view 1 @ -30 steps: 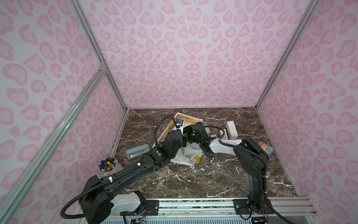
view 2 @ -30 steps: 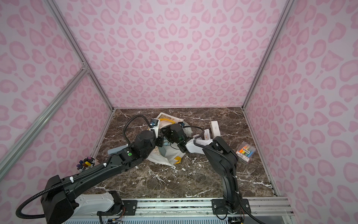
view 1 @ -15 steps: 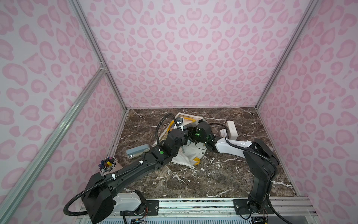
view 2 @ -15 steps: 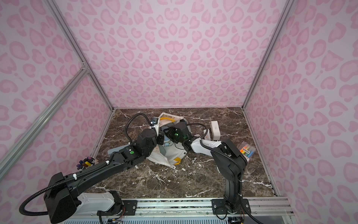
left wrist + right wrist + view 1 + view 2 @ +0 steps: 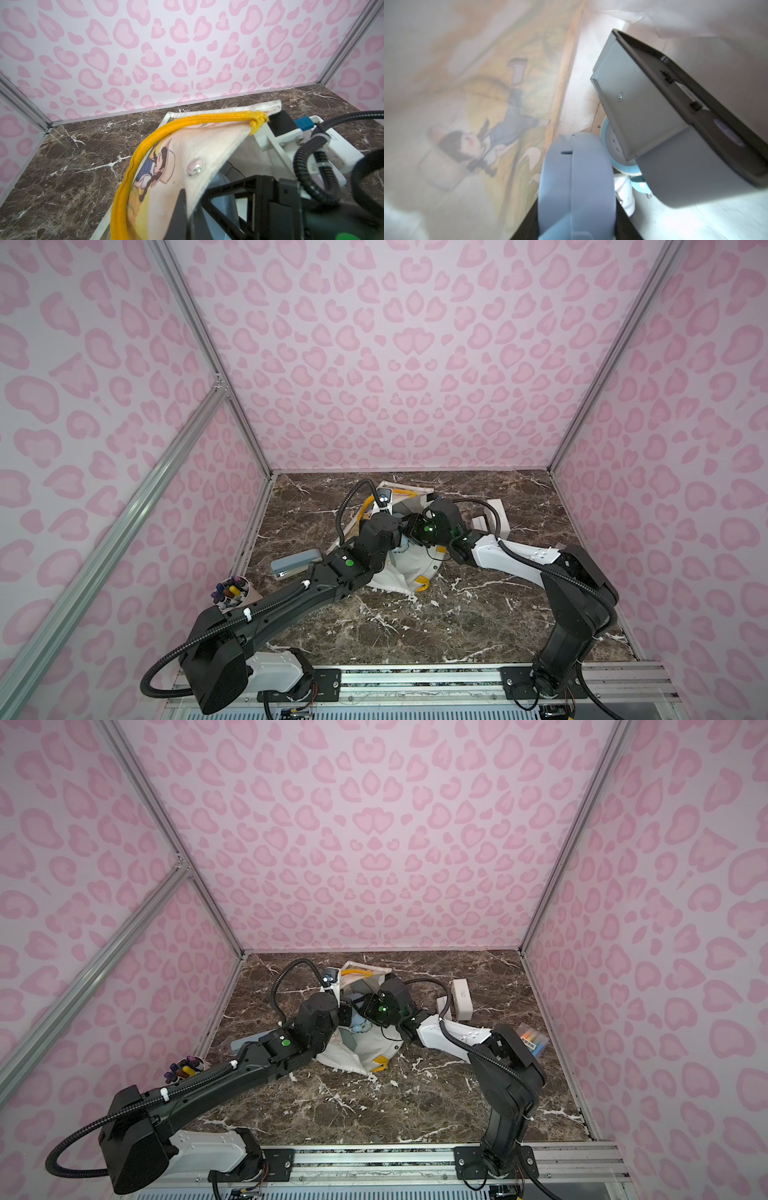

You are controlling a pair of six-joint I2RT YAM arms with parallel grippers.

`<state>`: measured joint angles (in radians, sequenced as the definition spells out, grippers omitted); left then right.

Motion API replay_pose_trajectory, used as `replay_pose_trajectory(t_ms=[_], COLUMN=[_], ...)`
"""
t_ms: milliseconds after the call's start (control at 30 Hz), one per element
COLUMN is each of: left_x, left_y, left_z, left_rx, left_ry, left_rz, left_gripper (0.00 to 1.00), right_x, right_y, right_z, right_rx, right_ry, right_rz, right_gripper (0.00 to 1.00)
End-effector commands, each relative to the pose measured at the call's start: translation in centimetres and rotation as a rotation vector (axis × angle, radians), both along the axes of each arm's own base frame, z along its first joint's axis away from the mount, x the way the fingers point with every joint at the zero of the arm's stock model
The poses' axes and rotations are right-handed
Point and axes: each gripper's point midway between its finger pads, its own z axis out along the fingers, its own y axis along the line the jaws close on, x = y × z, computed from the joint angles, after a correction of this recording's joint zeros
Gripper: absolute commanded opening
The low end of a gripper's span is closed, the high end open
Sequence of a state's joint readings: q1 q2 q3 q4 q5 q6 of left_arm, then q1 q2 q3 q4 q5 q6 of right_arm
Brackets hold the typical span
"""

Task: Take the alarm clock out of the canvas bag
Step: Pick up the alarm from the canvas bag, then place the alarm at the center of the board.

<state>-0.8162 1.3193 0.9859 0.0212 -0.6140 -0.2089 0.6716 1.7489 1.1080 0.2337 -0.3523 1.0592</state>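
My right pincer [image 5: 577, 225] is inside the canvas bag [image 5: 409, 570], clamped on the pale blue alarm clock [image 5: 575, 176], which sits just beside a grey box [image 5: 643, 108]. My left pincer [image 5: 184, 199] is closed on the bag's rim, holding its mouth up. The bag lies mid-surface [image 5: 457, 622], toward the far wall.
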Motion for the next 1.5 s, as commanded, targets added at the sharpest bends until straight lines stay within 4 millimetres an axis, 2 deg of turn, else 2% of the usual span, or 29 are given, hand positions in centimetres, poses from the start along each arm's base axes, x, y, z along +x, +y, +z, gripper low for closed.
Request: replay_pose_trajectory(t_ms=[0, 200, 400, 700, 967, 1200, 1467], left_x=[0.4, 0.5, 0.6, 0.6, 0.5, 0.6, 0.8], left_y=[0.6, 1.0, 1.6, 2.3, 2.7, 2.3, 2.1], left_z=[0.5, 0.4, 0.2, -0.5, -0.7, -1.1, -1.2], left_rx=[0.001, 0.005, 0.026, 0.050, 0.049, 0.041, 0.036], left_ry=[-0.009, -0.010, -0.015, -0.009, -0.004, 0.005, 0.006], left_rz=[0.048, 0.078, 0.105, 0.121, 0.124, 0.110, 0.103], left_gripper=[0.03, 0.03, 0.03, 0.03, 0.03, 0.03, 0.03], right_x=[-0.6, -1.5, -2.9, -4.7, -6.1, -7.0, -9.0], right_y=[-0.4, -1.6, -3.3, -7.4, -12.6, -17.3, -21.5], right_z=[0.4, 1.4, 2.1, 2.9, 1.6, -1.1, -4.3], right_rx=[-0.040, 0.026, -0.005, 0.040, 0.034, 0.014, 0.003], right_ry=[-0.042, -0.111, -0.180, -0.219, -0.201, -0.143, -0.038], right_rz=[0.043, 0.080, 0.124, 0.114, 0.056, -0.025, -0.087], right_gripper=[0.32, 0.33, 0.32, 0.32, 0.32, 0.32, 0.31])
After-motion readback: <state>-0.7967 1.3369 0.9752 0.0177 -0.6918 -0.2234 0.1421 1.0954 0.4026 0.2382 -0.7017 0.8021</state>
